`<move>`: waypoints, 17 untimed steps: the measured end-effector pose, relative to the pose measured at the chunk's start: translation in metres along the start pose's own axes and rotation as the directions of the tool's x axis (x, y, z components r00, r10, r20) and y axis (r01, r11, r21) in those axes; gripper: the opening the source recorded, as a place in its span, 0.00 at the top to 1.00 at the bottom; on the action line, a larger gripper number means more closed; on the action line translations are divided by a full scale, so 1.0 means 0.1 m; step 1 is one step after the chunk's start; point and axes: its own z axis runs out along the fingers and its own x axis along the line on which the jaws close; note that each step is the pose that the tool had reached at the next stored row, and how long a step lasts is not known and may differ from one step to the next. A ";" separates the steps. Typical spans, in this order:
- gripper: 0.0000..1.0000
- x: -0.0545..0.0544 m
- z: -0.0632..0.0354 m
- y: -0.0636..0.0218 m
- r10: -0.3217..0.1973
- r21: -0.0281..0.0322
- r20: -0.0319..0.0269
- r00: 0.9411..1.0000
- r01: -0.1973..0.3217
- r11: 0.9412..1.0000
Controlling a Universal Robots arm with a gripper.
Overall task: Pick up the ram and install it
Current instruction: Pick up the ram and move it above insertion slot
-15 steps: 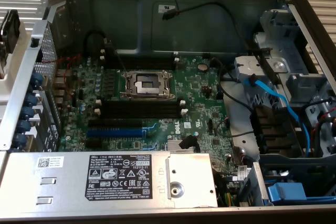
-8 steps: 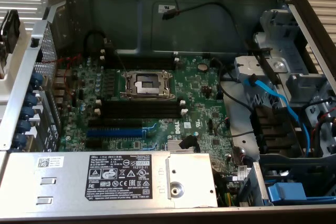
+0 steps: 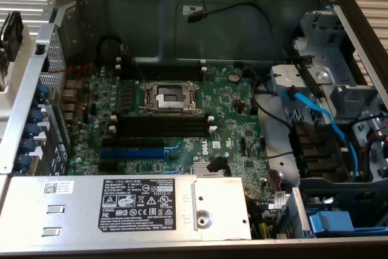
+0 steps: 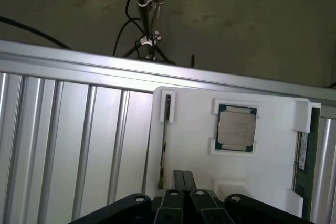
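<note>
End effector [image 4: 184, 176]: fingers shut tight together, nothing gripped betw. them. Posn: over the near edge of the white holder tray [image 4: 194, 114], which rests on the ribbed alu. surface [image 4: 68, 140]. Ram [image 4: 302, 153]: seated in a slot along the tray's edge, green w/ white label, well apart from end effector. CPU [image 4: 236, 129]: in tray's centre recess. Ext. view: motherboard [image 3: 233, 110] in open case; black slots [image 3: 163, 127] unfilled, blue slot [image 3: 132, 153] just beside.
</note>
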 end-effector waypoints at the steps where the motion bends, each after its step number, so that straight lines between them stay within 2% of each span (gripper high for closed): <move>1: 0.90 0.01 0.018 0.001 0.000 0.000 0.000 1.000 0.000 1.000; 8: 0.90 0.10 0.141 0.001 0.000 0.000 0.000 1.000 0.000 1.000; 13: 0.90 0.13 0.229 -0.056 0.000 0.000 0.000 1.000 0.000 1.000; 17: 0.90 0.13 0.303 -0.063 0.000 0.000 0.000 1.000 0.000 1.000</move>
